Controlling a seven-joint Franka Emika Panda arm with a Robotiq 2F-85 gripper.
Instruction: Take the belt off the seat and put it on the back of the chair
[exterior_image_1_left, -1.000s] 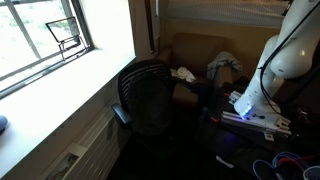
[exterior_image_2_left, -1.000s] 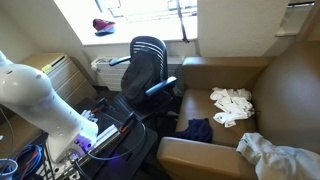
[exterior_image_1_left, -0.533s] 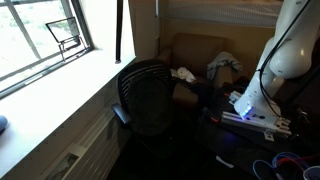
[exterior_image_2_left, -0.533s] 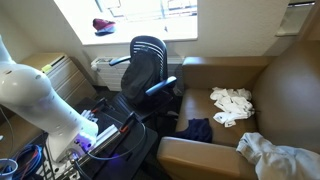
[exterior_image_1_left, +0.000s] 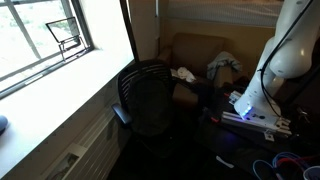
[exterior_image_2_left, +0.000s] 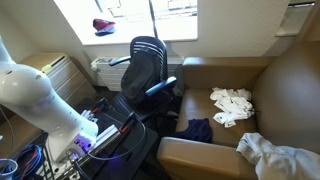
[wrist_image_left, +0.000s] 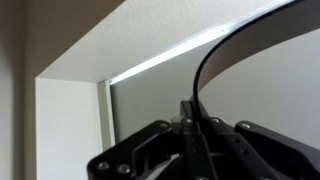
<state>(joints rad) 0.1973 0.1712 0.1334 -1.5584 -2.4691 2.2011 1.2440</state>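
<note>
**Wrist view.** The gripper (wrist_image_left: 190, 128) is closed narrow on the belt (wrist_image_left: 215, 60), pinching the strap edge-on. From the pinch the strap arcs up and off to the right of that view, against a pale window shade (wrist_image_left: 100, 35). Holding the strap high is judged to let the rest hang free under its own weight, so that it can be draped rather than pushed.

**The 2 exterior views.** The gripper lies above the top edge of both pictures. The belt shows, as a dark strip (exterior_image_1_left: 127, 30) and as a thin line (exterior_image_2_left: 152, 20), beside the bright window (exterior_image_1_left: 50, 35).

**Long axis.** The belt hangs vertical, its free end pointing down at the chair back (exterior_image_1_left: 148, 68). Whether the end touches the back cannot be told. Places are given against the chair (exterior_image_2_left: 146, 62). The drape over the back is judged not yet done.
</note>
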